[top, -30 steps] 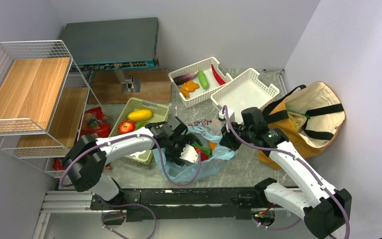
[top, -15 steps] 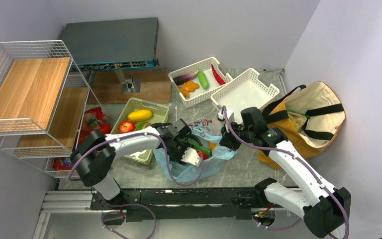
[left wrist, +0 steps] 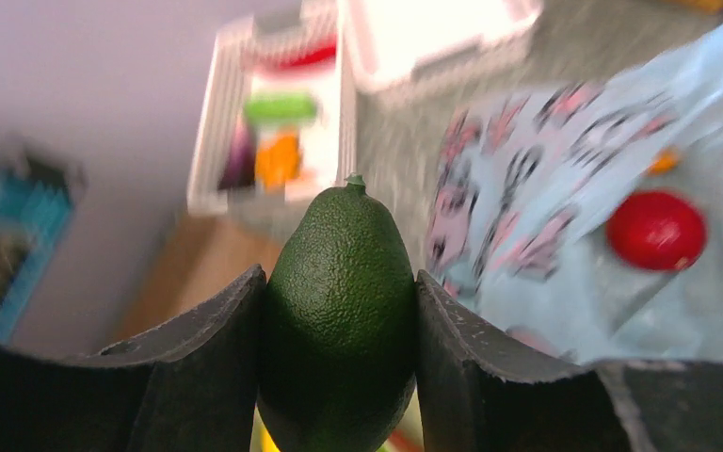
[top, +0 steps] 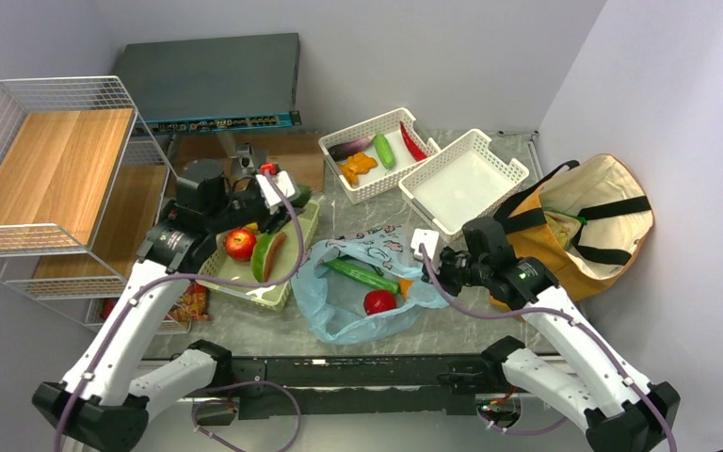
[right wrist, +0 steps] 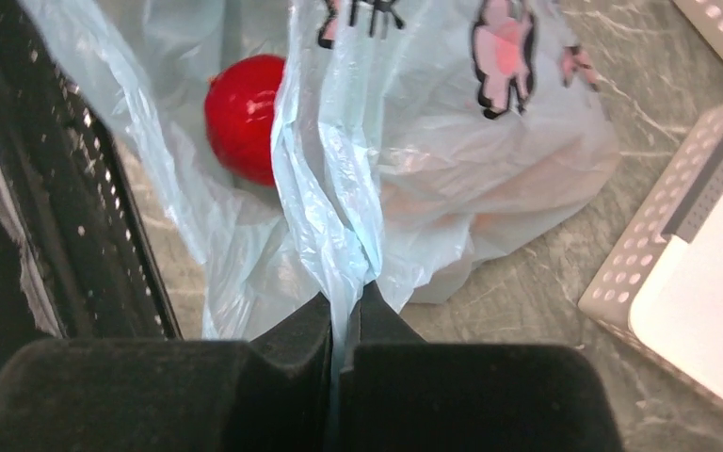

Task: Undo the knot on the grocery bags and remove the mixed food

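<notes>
While the avocado [left wrist: 342, 315] is clamped between the left fingers [left wrist: 209, 353] | blue bag [top: 339, 320] rim is pinched by the closed right fingers [right wrist: 287, 344] | step: food removal | next: avocado to be released into the green basket [top: 235, 284] beneath the fingers.

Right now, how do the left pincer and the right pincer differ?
The left pincer grips a dark-green avocado, jaws apart; the right pincer is shut on the thin blue bag. The left is by the green basket, the right by the empty white basket. Both hold something.
</notes>
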Available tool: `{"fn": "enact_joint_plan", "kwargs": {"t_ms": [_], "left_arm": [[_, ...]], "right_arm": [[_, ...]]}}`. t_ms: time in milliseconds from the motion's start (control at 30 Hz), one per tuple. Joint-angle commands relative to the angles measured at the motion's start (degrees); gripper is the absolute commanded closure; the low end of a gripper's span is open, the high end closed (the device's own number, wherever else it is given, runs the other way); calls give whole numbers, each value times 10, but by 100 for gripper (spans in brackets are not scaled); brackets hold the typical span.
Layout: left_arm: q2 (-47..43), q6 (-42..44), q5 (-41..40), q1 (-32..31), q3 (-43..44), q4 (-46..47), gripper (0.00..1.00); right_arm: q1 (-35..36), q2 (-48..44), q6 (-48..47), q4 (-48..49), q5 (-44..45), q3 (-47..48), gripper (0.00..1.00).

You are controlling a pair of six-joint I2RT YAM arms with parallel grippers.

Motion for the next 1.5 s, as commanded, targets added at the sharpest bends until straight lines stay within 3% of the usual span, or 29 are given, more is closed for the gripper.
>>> {"fn": "enact_joint_plan", "kwargs": {"t_ms": [0, 167, 300, 400, 433, 467, 533, 667, 767, 900, 1000, 1067, 1267, 1467], "left_arm": [[6, -13, -49, 122, -106, -52, 82], [52, 45, -95, 200, -175, -85, 78], [107, 81, -97, 223, -183, -117, 62], [101, 102, -67, 233, -177, -136, 28], [84, 118, -31, 234, -174, -141, 7], [61, 128, -2, 234, -171, -143, 1], [13, 141, 60, 229, -160, -142, 1], [-54, 202, 82, 158, -138, -162, 1], [-90, 234, 82, 39, -119, -155, 1], [-68, 259, 49, -149, -96, -114, 20], [24, 353, 38, -243, -50, -180, 39], [65, 412, 29, -288, -47, -183, 44], [167, 523, -5, -367, -67, -147, 36], [289, 523, -91, -367, -81, -40, 2]], "right_arm": [[36, -22, -111, -56, 19, -10, 100], [63, -29, -159, -105, 31, -15, 100], [73, -24, -173, -124, 43, -14, 100], [75, -37, -174, -112, 51, -19, 100], [75, -46, -172, -103, 54, -23, 100], [75, -55, -171, -93, 56, -28, 100], [76, -74, -167, -74, 58, -40, 100], [76, -113, -175, -43, 57, -70, 100], [77, -130, -164, -31, 62, -81, 100], [76, -116, -123, -31, 53, -69, 100], [76, -107, -92, -27, 54, -54, 100], [76, -101, -80, -36, 56, -37, 100], [76, -116, -45, -54, 69, -13, 100], [76, -119, -37, -74, 80, 0, 100]]}}
